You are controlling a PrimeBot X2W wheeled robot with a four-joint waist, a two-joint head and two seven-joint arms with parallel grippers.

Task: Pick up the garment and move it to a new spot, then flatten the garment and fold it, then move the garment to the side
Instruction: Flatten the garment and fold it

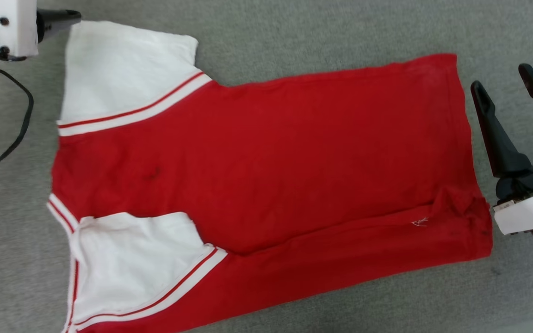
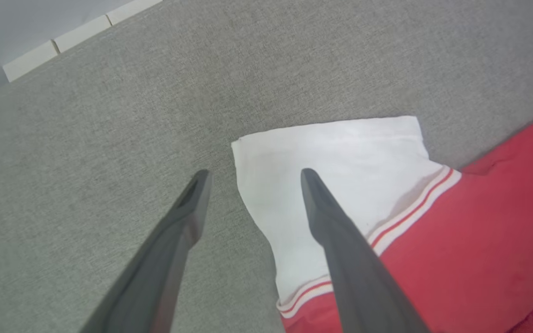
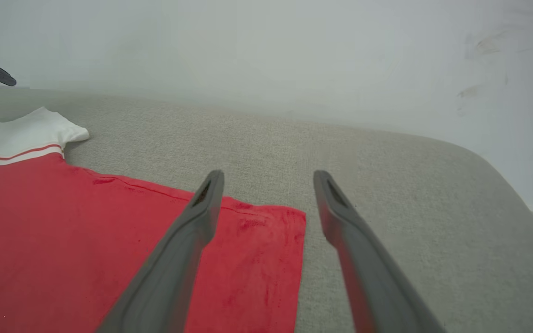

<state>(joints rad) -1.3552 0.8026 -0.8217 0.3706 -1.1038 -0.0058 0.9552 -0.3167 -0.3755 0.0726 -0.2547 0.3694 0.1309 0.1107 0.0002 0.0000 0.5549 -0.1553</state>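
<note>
The head camera looks steeply down from close above, so the red shirt (image 1: 266,175) spread on the grey fabric surface (image 1: 340,32) runs off the bottom edge. The left wrist camera hangs low, looking down along the left gripper (image 2: 255,171) at the far white sleeve (image 2: 340,157) and on toward the surface's edge. The right wrist camera faces at a shallower angle, along the right gripper (image 3: 269,172) and over the hem corner (image 3: 266,259) to a pale wall (image 3: 266,46) — and that far sleeve appears in all three views.
</note>
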